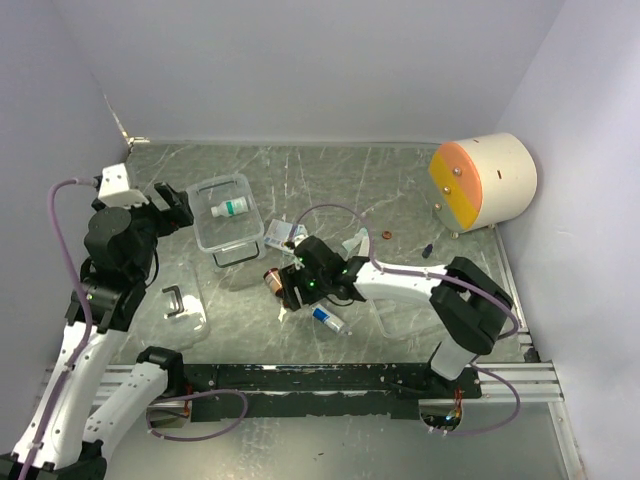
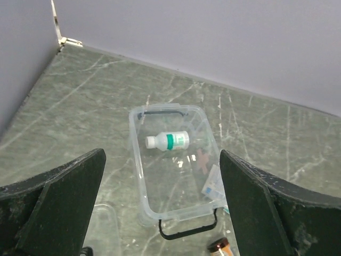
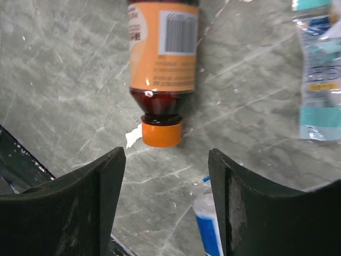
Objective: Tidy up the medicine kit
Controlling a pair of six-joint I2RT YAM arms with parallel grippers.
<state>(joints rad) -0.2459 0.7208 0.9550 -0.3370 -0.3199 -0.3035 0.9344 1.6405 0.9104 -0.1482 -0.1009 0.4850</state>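
Now clear kit box (image 1: 228, 236) open, white bottle (image 1: 231, 207) inside; L hand (image 2: 161, 160), R hand (image 3: 165, 160) spread

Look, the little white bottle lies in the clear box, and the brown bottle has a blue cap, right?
No. The brown bottle has an orange cap, not blue, as the right wrist view shows. The little white bottle does lie in the clear box.

Clear box (image 2: 138, 176) sits mid-frame; a white, green-banded bottle (image 2: 169, 141) lies inside; black wire latch (image 2: 186, 232) at its lower end; left gripper (image 2: 161, 160) spread wide.
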